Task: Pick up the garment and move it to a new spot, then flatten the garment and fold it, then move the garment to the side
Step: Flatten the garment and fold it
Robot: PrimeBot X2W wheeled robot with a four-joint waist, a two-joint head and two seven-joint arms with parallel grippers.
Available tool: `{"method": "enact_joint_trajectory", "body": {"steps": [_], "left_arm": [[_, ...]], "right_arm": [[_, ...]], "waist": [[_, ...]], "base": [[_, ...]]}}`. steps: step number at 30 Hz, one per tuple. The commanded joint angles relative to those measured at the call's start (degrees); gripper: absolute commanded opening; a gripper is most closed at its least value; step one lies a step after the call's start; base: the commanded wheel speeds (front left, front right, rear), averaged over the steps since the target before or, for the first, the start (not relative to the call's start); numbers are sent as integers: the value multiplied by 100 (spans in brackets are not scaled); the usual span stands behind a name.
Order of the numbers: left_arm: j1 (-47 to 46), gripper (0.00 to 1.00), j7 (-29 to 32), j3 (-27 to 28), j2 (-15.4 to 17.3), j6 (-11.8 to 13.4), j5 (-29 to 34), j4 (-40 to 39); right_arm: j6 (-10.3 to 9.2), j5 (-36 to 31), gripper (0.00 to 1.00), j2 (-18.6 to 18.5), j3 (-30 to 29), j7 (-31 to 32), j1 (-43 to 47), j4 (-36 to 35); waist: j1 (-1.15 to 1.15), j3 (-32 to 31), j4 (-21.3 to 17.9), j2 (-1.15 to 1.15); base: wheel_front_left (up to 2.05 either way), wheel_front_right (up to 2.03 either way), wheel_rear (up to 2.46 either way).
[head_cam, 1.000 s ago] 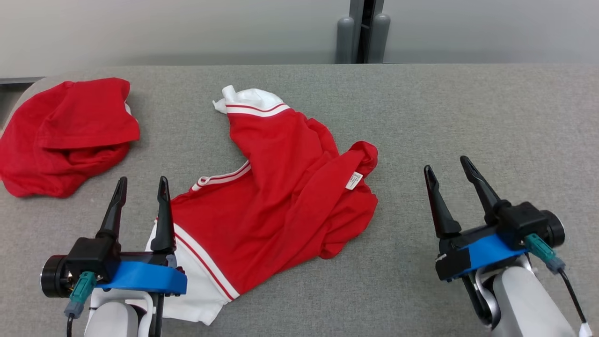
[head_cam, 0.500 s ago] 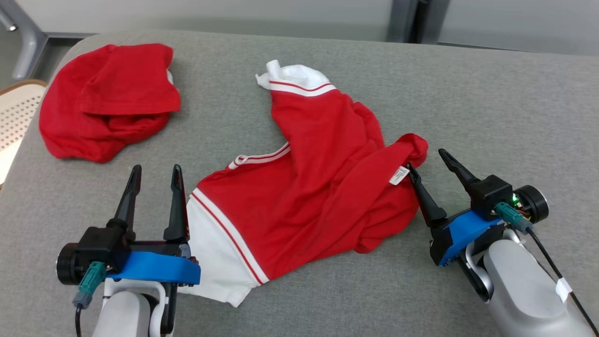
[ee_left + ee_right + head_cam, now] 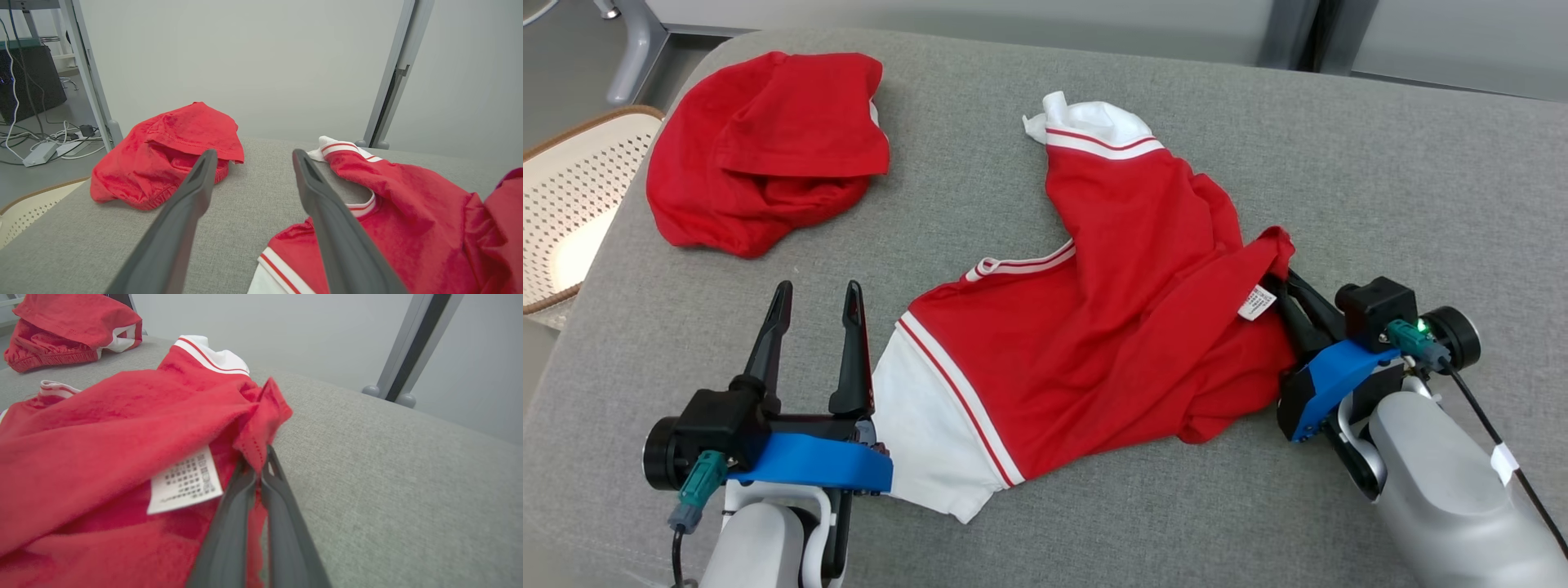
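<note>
A crumpled red garment with white striped trim lies across the middle of the grey padded table. A white care label sits near its right edge. My right gripper is shut on that right edge, beside the label; in the right wrist view the red hem is pinched between the closed fingers. My left gripper stands open at the garment's lower left, next to the white sleeve, with nothing between its fingers.
A second red garment lies bunched at the table's far left, also in the left wrist view. A perforated cream basket stands off the left edge. Grey posts rise behind the table. Bare table surface lies to the right.
My right gripper moved left to the garment's edge and closed on the hem. The head camera shifted, so the scene sits further right and higher. The left gripper stayed open.
</note>
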Motion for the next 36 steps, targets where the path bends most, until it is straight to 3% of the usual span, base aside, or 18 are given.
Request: {"method": "enact_joint_trajectory", "body": {"steps": [1,12,16,21,28,36], "left_arm": [[44,100,-26,2,16,30,-6,-9],[215,100,-26,168,18,-51,88,60],[289,100,-26,219,19,-90,115,111],[443,100,-26,289,19,-119,144,168],[635,100,-26,394,20,-165,194,216],[769,100,-26,497,18,-199,235,234]], "right_arm": [[-4,43,0,-68,-1,-1,-29,-13],[-4,-88,0,-454,-680,-2,-213,-688],[-4,-178,0,-429,-664,-1,35,-987],[-4,-179,0,-327,-683,-2,645,-1545],[-4,-134,0,-138,-798,-2,2234,-2515],[-4,8,0,-140,-447,45,3527,-2984]], "waist": [[-1,-19,-29,0],[-1,-280,-506,0],[-1,-402,-719,0],[-1,-561,-1018,0],[-1,-742,-1363,0],[-1,-814,-1727,0]], "base": [[0,0,0],[0,0,0],[0,0,0],[0,0,0],[0,0,0],[0,0,0]]}}
